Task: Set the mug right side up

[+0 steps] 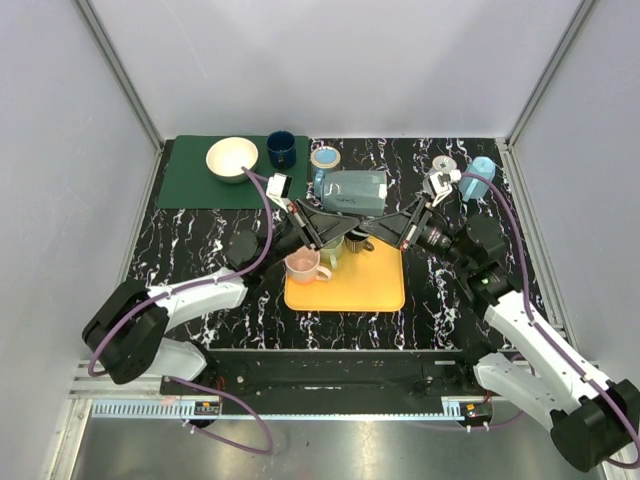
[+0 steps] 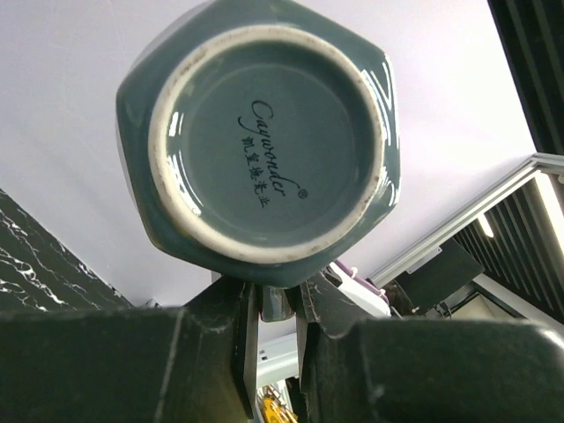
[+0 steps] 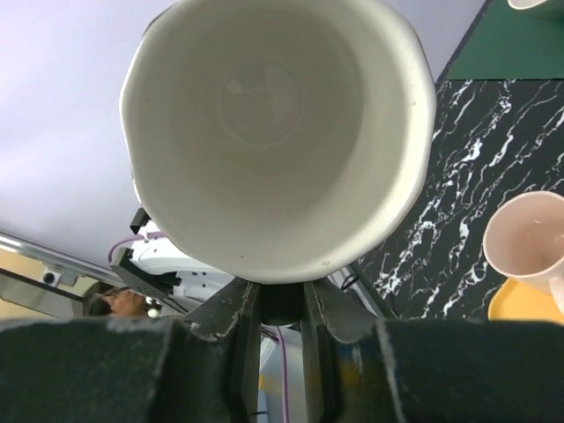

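The grey-teal hexagonal mug (image 1: 352,192) is held on its side in the air above the yellow tray (image 1: 380,285). Its base faces left and its mouth faces right. The left wrist view shows its round printed base (image 2: 264,141). The right wrist view shows its white inside (image 3: 273,123). My left gripper (image 1: 335,240) (image 2: 275,304) and my right gripper (image 1: 368,238) (image 3: 280,304) come in from opposite sides. Both are shut on the mug's handle, which points toward the near side.
A pink mug (image 1: 308,265) (image 3: 529,238) stands upright on the tray's left part. A green mat (image 1: 190,185) at the back left holds a cream bowl (image 1: 232,158) and a dark blue cup (image 1: 281,149). A blue-lidded jar (image 1: 325,158) and a light blue object (image 1: 478,178) stand at the back.
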Robot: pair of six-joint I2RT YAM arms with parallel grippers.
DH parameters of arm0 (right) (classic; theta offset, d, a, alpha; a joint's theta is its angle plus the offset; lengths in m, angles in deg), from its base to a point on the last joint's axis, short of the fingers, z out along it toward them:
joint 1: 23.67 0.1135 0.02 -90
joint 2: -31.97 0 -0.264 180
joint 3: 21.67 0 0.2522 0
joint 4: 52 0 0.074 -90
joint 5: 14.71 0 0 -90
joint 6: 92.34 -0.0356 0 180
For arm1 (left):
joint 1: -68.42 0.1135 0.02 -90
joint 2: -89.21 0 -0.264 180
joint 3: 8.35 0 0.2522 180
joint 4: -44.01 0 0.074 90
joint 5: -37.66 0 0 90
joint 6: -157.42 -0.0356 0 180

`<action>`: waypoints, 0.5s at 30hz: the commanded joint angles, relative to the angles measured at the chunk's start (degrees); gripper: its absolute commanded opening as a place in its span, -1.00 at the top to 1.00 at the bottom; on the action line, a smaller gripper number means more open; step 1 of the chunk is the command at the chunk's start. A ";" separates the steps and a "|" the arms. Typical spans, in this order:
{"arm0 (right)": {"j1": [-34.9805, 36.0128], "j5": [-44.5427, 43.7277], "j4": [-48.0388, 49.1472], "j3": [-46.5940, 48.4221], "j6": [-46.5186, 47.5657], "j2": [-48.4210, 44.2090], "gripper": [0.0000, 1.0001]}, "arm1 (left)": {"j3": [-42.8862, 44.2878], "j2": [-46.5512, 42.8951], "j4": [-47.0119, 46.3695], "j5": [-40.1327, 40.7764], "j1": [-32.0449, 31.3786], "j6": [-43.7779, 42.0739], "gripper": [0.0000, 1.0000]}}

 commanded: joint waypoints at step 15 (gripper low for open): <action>1.80 1.49 -21.93 11.07 13.47 -5.72 -0.36 | 3.28 -8.48 2.02 1.24 0.30 -10.73 1.00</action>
